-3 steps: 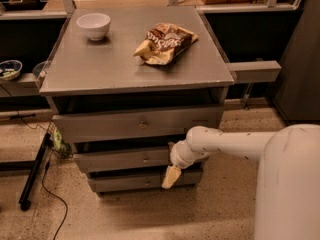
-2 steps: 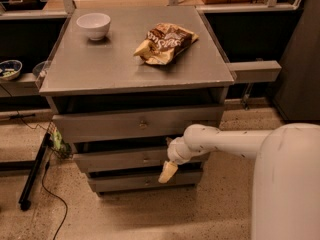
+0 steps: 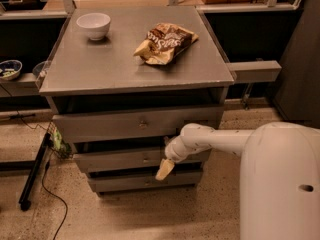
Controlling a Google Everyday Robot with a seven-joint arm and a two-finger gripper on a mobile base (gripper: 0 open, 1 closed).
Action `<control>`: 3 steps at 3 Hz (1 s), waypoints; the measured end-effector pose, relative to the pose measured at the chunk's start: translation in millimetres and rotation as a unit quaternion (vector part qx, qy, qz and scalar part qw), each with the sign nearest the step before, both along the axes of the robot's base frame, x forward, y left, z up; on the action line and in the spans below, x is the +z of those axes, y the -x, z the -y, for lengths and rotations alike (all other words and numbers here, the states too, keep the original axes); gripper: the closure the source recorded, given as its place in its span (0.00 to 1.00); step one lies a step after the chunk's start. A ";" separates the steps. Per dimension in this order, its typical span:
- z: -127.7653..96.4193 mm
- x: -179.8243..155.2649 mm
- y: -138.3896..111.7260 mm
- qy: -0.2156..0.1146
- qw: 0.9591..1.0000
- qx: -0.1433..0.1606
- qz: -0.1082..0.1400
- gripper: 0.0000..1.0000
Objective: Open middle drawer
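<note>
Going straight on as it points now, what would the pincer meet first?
Probably the lowest drawer front: the pincer points down and left, in front of the middle drawer. Depth is unclear.

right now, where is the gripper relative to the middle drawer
In the camera view the gripper is low at centre, in front of the middle drawer, at its lower edge, just right of its knob.
</note>
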State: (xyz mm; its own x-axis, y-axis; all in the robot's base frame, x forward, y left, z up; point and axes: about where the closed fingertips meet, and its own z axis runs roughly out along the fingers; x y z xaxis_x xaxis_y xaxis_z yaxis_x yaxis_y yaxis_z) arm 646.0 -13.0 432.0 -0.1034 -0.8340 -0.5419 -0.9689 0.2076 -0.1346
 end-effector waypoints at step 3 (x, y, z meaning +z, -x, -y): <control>-0.5 -15.8 4.0 -0.008 1.000 0.004 -0.020 0.00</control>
